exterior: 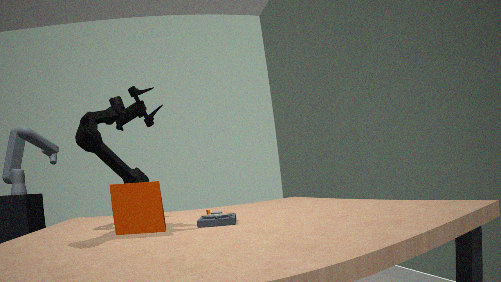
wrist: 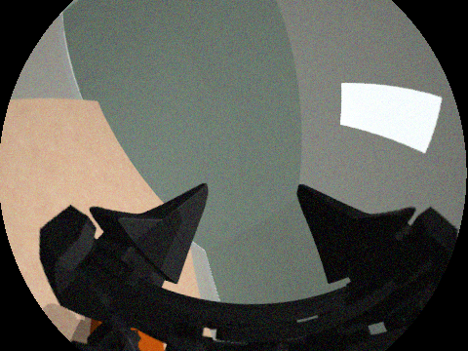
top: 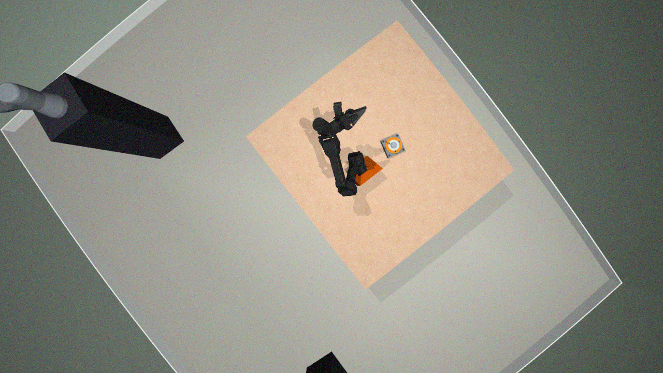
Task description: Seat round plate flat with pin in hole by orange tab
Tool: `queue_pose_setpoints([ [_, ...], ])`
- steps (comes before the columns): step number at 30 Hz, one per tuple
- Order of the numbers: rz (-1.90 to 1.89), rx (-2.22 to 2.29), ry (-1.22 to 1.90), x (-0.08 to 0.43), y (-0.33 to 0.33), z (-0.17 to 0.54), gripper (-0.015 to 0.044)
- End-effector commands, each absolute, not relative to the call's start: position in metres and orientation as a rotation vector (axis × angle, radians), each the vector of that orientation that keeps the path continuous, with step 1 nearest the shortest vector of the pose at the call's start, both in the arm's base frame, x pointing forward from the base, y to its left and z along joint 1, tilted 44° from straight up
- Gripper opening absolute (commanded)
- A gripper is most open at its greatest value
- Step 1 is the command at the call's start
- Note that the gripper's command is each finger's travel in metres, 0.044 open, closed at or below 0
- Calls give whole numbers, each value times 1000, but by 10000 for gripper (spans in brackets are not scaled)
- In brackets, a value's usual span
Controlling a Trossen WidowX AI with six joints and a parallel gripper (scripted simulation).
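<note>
The round plate (top: 386, 146) (exterior: 226, 214), orange and pale, sits around the grey post (top: 393, 145) (exterior: 217, 212) on the square grey base (top: 388, 155) (exterior: 217, 222). In the exterior view the plate looks slightly tilted, with a gap over the base. Its orange tab (exterior: 208, 212) stands up at the left side in that view. The pin and the hole by the tab cannot be made out. My gripper (top: 365, 108) (exterior: 157, 96) (wrist: 253, 189) is open and empty, high above the table and well away from the plate. The wrist view does not show the plate or base.
An orange block (top: 369, 173) (exterior: 137, 208) stands beside the base, under my arm's foot. The wooden table (top: 417, 222) (exterior: 315, 231) has its edges some way from the base. Another grey arm (top: 44, 104) (exterior: 31, 134) stands off the table on a dark pedestal (top: 106, 125) (exterior: 13, 214).
</note>
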State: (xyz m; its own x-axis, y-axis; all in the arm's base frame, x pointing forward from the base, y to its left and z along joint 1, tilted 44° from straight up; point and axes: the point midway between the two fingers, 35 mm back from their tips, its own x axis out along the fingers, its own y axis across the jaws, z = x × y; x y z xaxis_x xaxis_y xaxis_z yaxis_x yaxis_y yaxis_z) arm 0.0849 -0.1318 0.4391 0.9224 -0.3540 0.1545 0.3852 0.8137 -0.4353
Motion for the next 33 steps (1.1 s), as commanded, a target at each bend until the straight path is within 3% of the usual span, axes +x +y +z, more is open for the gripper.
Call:
queue_pose_setpoints([
  [1, -392, -489, -69, 86, -129, 440, 374],
  [10, -202, -816, -8, 155, -20, 437, 137],
  [15, -9, -945, 162, 214, 31, 390, 6],
  [26, 343, -941, 586, 281, 57, 267, 0],
  [33, 557, -608, 972, 295, 52, 168, 0],
])
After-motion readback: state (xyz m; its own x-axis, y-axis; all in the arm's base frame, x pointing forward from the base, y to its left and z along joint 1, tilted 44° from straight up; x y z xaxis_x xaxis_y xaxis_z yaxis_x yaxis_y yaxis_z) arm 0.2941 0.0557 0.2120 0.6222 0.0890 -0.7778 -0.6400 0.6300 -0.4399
